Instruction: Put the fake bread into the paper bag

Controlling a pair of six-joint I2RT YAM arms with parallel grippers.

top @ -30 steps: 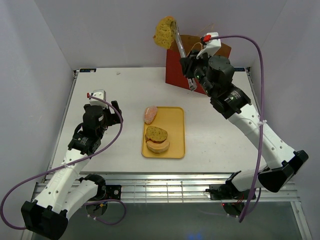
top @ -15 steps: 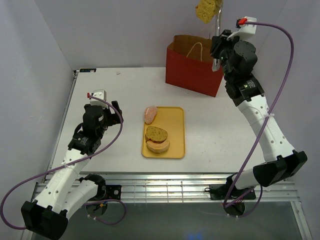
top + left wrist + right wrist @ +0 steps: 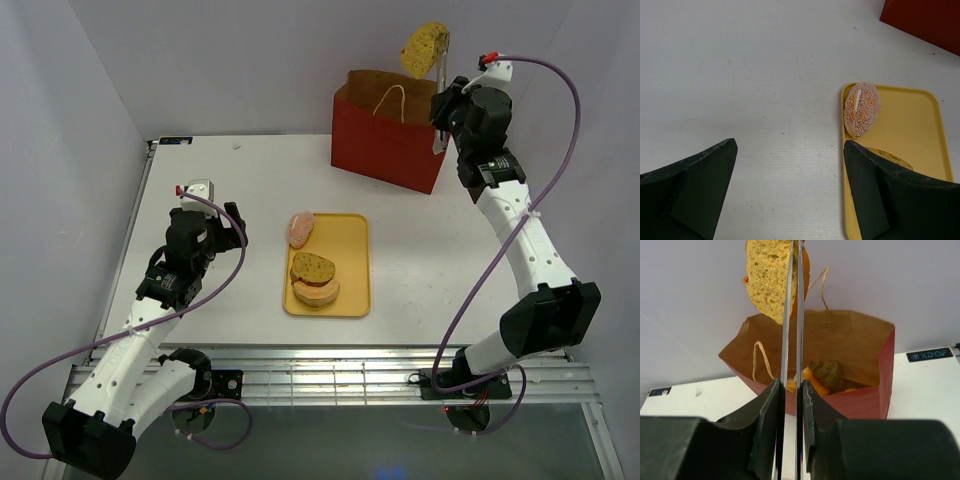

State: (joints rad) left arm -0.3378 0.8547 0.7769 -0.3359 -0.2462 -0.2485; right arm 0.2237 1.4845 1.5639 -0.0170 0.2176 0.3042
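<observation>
Place: robot lab test cell
Walls: plain white panels (image 3: 200,60) left, far, right
Table: white top (image 3: 430,270), metal rails (image 3: 330,375) near

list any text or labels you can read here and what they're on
"XDOF", after a small mark: black sticker on the table at its far edge, right wrist view.
Too small to read: second black sticker further left on that edge.
No text shows on the bag or tray.

paper bag (image 3: 385,152) mouth open, handles (image 3: 391,98) at rim
</observation>
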